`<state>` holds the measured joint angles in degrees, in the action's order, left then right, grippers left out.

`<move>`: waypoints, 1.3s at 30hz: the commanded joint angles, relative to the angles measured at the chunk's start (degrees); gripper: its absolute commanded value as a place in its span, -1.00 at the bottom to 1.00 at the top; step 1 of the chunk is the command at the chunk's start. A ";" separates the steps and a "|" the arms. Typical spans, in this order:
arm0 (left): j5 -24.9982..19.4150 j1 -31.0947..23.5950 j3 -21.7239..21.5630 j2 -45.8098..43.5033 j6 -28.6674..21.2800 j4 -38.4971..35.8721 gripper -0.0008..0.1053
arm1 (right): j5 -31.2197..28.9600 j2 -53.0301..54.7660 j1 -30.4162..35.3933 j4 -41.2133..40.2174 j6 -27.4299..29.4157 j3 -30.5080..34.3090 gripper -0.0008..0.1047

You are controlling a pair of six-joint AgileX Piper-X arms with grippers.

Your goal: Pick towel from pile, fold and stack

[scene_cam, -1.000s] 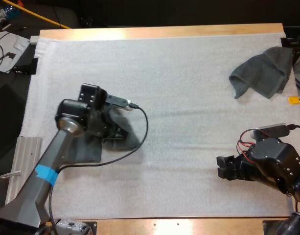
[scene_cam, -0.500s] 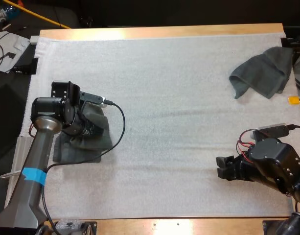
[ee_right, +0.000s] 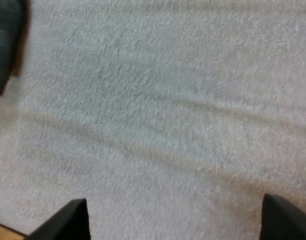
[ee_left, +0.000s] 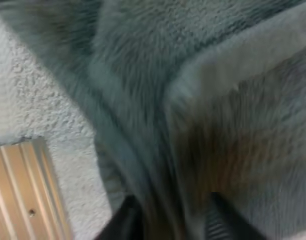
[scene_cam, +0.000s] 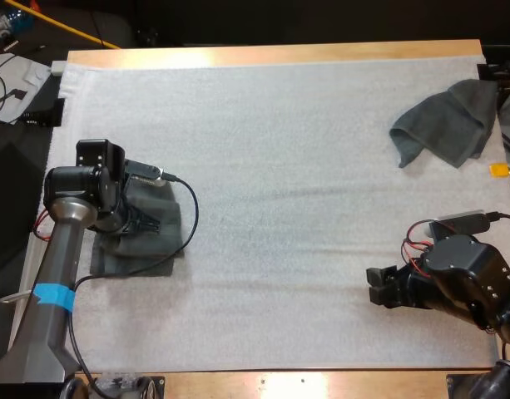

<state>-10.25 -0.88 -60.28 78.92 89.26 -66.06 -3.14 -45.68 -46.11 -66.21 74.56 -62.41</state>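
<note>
Now left hand (scene_cam: 145, 223) pinches folded towel (scene_cam: 151, 248) at left edge of mat (scene_cam: 279, 166), seemingly starting the stack; right hand (scene_cam: 373, 285) gapes empty, idle.

Left end effector (scene_cam: 146, 223) partly hides towel (scene_cam: 166, 241).

Two dark grey-green towels, well apart on the white mat (scene_cam: 279, 166).
Folded towel (scene_cam: 167, 239): near the mat's left edge, roughly rectangular, layered, mostly flat, near-left corner spread out on the mat. Seen close from the left wrist, the pile is fuzzy and a thick fold ridge stands up across it. Crumpled towel (scene_cam: 448, 123): far right of the mat, bunched in loose folds, one pointed flap trailing toward the near left.
</note>
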 commanded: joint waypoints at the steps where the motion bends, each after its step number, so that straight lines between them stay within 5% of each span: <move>1: -3.42 -0.24 0.13 0.06 0.21 -0.03 -0.07 | 0.80 -0.10 -0.02 -0.13 -0.47 -0.30 0.29; 4: -7.81 -0.04 0.00 0.16 0.66 -0.07 0.23 | 1.61 0.04 0.03 -0.05 -0.61 -0.22 0.29; 8: -8.64 -0.29 -0.21 -0.35 0.72 0.21 0.34 | 1.36 0.32 -0.04 -0.21 -0.35 -0.25 0.28; 10: -9.66 -0.28 -0.23 -0.47 1.48 0.40 0.19 | 1.38 0.20 -0.18 0.02 -0.38 -0.28 0.28; 20: 4.33 -0.43 0.73 -0.07 3.23 0.73 0.16 | 1.98 0.02 -0.08 -0.29 -0.33 -0.26 0.28; 31: 13.31 -4.72 4.33 6.58 5.29 6.36 0.15 | 3.92 0.25 0.00 -0.64 -0.50 -0.29 0.28; 39: 11.50 -4.10 4.49 11.73 5.46 4.96 0.16 | 4.03 0.04 -0.15 0.49 -0.77 -0.19 0.28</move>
<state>1.59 -5.32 -56.10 88.46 93.99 -60.44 0.40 -45.68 -46.11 -66.00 74.17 -62.41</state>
